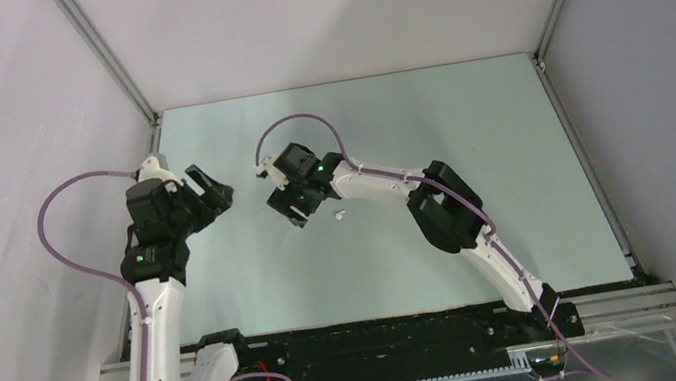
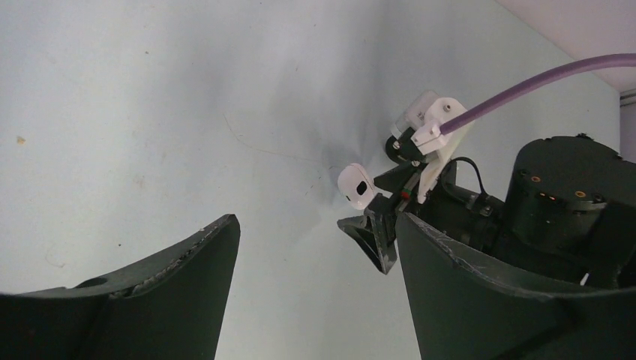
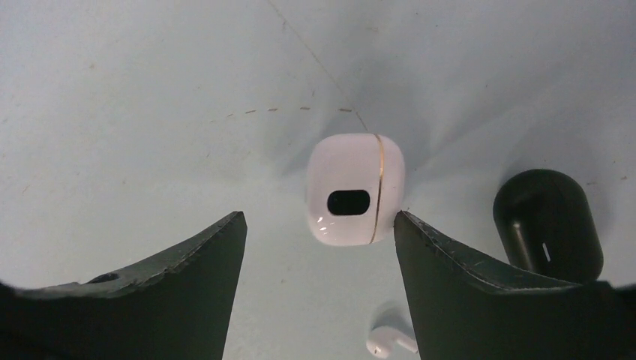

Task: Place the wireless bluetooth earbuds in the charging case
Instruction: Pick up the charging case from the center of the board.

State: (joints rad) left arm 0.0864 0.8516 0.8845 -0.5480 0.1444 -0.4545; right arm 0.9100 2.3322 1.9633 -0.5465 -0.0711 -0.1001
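Main risk from here, imo: the right gripper (image 3: 319, 217) stands with jaws spread and nothing in them, and the charging case (image 3: 354, 199) sits off-centre betw. the fingers. Its edge looks to touch, or nearly touch, the tip of the finger on the black oval case's (image 3: 547, 225) side, w/ a clear gap to the other finger. A squeeze as things lie would prob. shove or spin the charging case on the table (image 3: 112, 112) rather than pinch it square. Second worry: one earbud (image 3: 390, 341) lies inside the gap too, back toward the wrist, so a descent or sweep could flick it away or trap it under a finger. The black oval case, just outside that same finger, could get bumped as well. The charging case also looks shut (seam line unbroken, dark mark facing the cam), so nothing goes in until the lid is dealt with, and the other earbud I can't find in any view. Relative to the left gripper (image 2: 316, 219), also spread wide and empty, the charging case lies out ahead of the fingertips, a bit toward its right finger, not within reach of a close.
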